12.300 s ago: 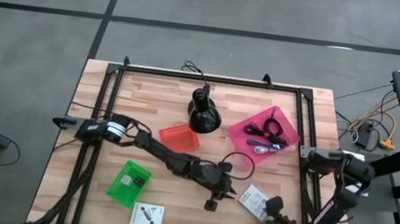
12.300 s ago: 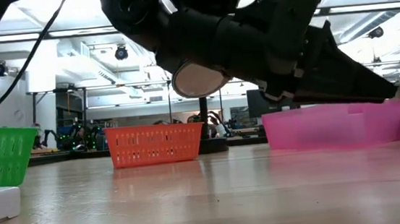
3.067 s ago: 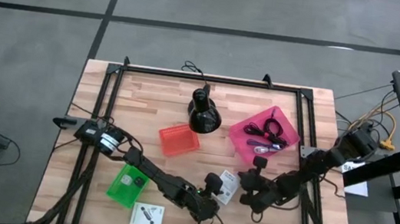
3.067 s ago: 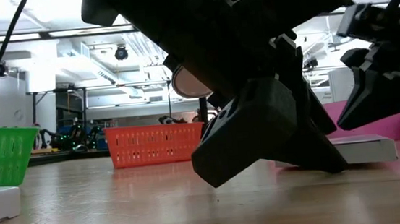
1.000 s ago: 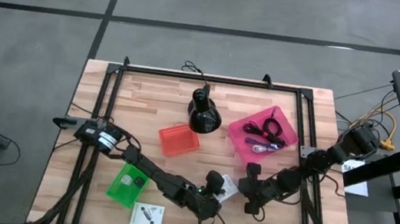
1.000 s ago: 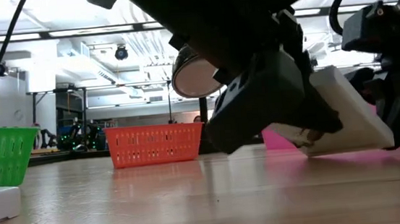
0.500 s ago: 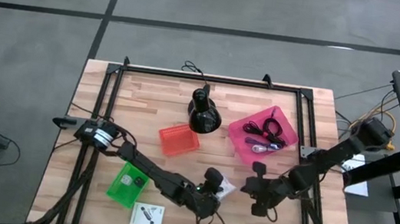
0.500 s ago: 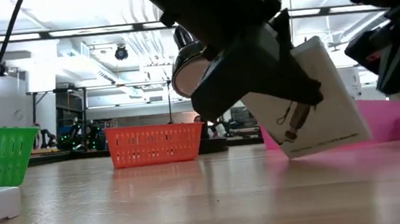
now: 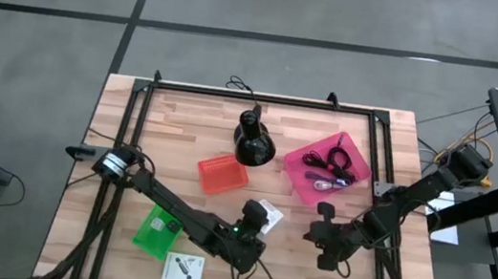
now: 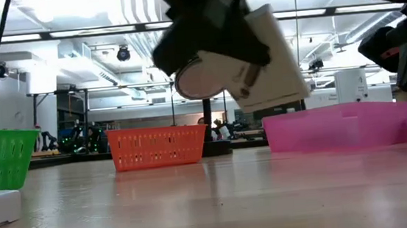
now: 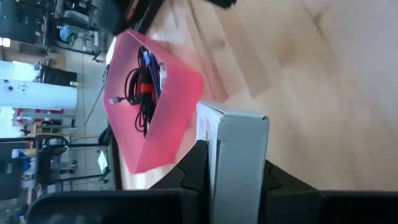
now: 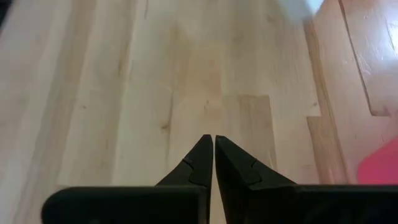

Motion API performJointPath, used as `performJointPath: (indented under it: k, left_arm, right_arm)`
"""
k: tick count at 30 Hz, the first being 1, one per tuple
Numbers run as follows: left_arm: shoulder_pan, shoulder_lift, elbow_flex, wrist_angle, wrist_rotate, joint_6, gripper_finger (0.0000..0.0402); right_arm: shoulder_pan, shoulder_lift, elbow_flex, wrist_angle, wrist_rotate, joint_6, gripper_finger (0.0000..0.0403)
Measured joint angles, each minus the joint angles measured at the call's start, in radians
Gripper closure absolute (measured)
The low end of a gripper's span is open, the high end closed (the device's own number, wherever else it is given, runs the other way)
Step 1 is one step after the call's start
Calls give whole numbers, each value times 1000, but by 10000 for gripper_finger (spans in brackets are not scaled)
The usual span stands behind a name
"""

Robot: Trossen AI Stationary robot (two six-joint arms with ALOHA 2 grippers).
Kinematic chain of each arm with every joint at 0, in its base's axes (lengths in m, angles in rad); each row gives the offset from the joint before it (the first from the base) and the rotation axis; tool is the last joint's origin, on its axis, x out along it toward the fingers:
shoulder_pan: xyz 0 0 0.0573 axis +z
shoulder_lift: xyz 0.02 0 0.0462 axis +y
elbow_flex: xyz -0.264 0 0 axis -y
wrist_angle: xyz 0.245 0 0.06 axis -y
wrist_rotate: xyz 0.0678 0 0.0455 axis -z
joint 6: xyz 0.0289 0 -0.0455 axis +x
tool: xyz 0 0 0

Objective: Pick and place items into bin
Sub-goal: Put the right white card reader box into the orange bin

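White box [image 10: 265,60] now lifted off table, between left jaws.

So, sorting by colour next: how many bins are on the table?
3: a green bin near the left arm, an orange bin mid-table, and a pink bin on the right.

No readable text anywhere on the table.
The white box [image 10: 261,57] held up off the table carries a small dark printed picture on its face, but no letters can be made out; the white box [image 9: 183,269] lying flat near the green bin [image 9: 158,229] likewise shows only a dark printed shape, too small to read.
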Motion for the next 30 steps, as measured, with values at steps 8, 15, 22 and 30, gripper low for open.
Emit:
performJointPath:
  k: [8,15,22,30]
  left_arm:
    - [2,-94,-65,-150,-26,-108,365]
    - [7,-266,-259,-128,-44,-183,364]
    - [14,-476,-515,78,-16,-121,364]
    - [58,-641,-776,348,101,67,364]
  right_arm:
    - [0,31,-4,-6,0,2,394]
    - [0,30,-8,-10,0,3,394]
    - [0,29,-8,-12,-1,-2,394]
    - [-1,28,-8,-12,-2,-19,394]
